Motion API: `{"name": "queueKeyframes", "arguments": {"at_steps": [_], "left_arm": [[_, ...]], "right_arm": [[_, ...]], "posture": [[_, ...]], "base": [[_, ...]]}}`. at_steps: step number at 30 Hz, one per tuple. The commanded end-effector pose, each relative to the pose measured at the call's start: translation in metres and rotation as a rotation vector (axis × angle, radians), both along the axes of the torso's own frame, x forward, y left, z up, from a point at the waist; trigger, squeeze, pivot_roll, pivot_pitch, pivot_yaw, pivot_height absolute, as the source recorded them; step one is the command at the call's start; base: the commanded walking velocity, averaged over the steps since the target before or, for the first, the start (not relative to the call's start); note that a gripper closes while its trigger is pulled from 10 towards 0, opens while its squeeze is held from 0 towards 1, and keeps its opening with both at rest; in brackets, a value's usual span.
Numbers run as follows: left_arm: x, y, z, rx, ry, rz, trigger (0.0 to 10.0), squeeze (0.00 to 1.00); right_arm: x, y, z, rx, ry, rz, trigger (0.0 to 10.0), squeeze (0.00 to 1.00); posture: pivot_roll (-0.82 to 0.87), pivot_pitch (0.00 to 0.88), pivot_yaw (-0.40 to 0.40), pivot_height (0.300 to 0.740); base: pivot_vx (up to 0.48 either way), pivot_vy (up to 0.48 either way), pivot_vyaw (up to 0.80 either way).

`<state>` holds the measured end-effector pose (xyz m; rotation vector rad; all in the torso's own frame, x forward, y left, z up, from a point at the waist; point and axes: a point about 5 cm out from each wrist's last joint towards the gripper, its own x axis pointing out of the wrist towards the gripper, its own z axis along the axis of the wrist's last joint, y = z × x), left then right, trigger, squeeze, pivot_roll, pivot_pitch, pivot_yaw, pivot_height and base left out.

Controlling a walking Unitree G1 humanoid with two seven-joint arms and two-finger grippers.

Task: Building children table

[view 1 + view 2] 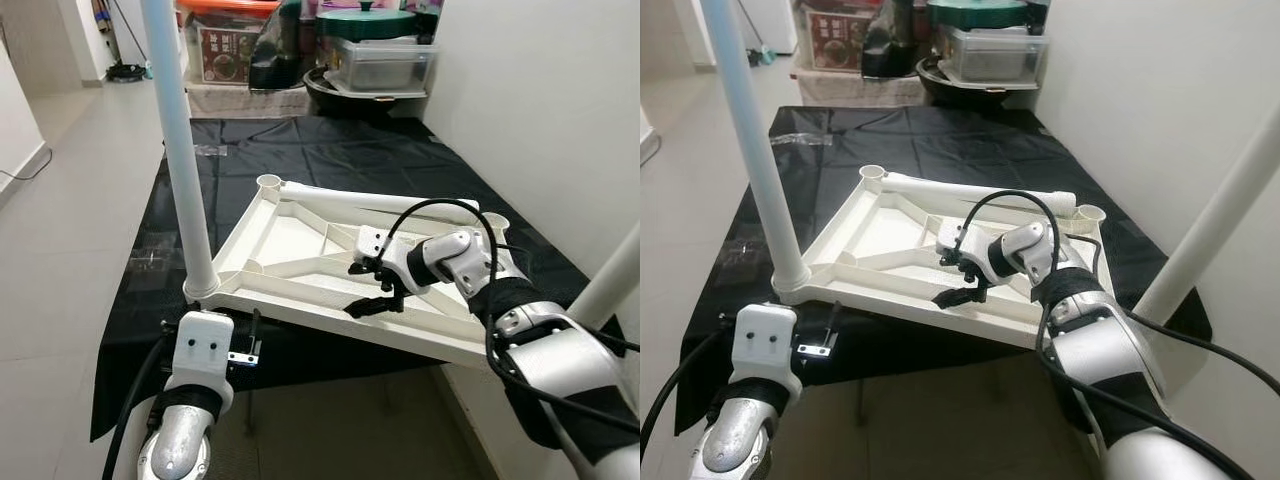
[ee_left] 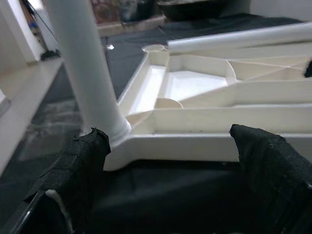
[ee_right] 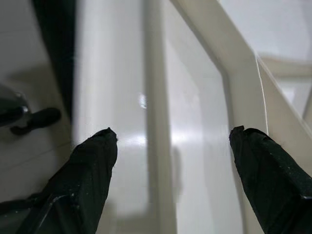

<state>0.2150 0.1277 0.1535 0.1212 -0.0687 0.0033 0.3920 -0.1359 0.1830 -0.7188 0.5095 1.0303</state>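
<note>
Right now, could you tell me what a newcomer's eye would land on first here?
The white tabletop, lying upside down on a black sheet, its ribbed underside showing. One leg stands upright in its near left corner socket, and another leg lies along its far edge. The right hand hovers open over the near rib.

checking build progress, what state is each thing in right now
table top: upside down on the black sheet
near-left leg: upright in its corner socket
second leg: lying loose along the far edge
left gripper: fingers open, empty
right gripper: fingers open over the ribs, empty
</note>
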Motion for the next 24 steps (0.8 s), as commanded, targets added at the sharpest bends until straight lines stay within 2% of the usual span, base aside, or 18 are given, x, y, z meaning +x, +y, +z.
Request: {"name": "queueKeyframes", "arguments": {"at_steps": [1, 8, 9, 10, 11, 12, 21, 23, 24], "left_arm": [[-0.004, -0.003, 0.002, 0.001, 0.004, 0.001, 10.0, 0.0], [-0.012, -0.009, 0.0, 0.007, 0.016, 0.0, 10.0, 0.0], [-0.012, -0.009, 0.0, 0.005, 0.018, 0.002, 10.0, 0.0], [-0.012, -0.009, 0.0, 0.005, 0.018, 0.002, 10.0, 0.0], [-0.013, -0.009, -0.001, 0.003, 0.019, 0.004, 10.0, 0.0], [-0.013, -0.009, 0.0, 0.002, 0.019, 0.005, 10.0, 0.0], [-0.017, -0.011, 0.001, -0.003, 0.02, 0.007, 10.0, 0.0], [-0.017, -0.011, 0.002, -0.004, 0.02, 0.009, 10.0, 0.0], [-0.017, -0.011, 0.002, -0.003, 0.021, 0.01, 10.0, 0.0]], "right_arm": [[0.002, -0.001, 0.001, -0.028, 0.008, -0.047, 10.0, 0.0], [0.002, -0.006, 0.001, -0.099, 0.001, -0.036, 10.0, 0.0], [0.002, -0.007, 0.0, -0.119, 0.0, -0.034, 9.2, 0.0], [0.002, -0.007, 0.0, -0.119, 0.0, -0.034, 9.2, 0.0], [0.002, -0.008, -0.001, -0.138, -0.002, -0.03, 7.5, 0.0], [0.001, -0.008, -0.002, -0.164, 0.004, -0.01, 0.0, 0.0], [0.001, -0.006, 0.003, -0.253, 0.006, 0.057, 0.0, 0.0], [0.002, -0.006, 0.006, -0.282, -0.011, 0.07, 0.0, 0.0], [0.005, -0.004, 0.01, -0.328, -0.058, 0.077, 0.0, 0.0]], "posture": [[0.05, 0.123, -0.109, 0.74], [0.04, 0.157, -0.122, 0.74], [0.04, 0.159, -0.122, 0.74], [0.04, 0.159, -0.122, 0.74], [0.04, 0.159, -0.122, 0.74], [0.04, 0.168, -0.122, 0.74], [0.03, 0.176, -0.123, 0.74], [0.02, 0.179, -0.126, 0.74], [0.02, 0.179, -0.126, 0.74]], "base": [[0.0, 0.0, 0.0], [0.0, 0.0, 0.0], [0.0, 0.0, 0.0], [0.0, 0.0, 0.0], [0.0, 0.0, 0.0], [0.0, 0.0, 0.0], [0.0, 0.0, 0.0], [0.0, 0.0, 0.0], [0.0, 0.0, 0.0]]}}
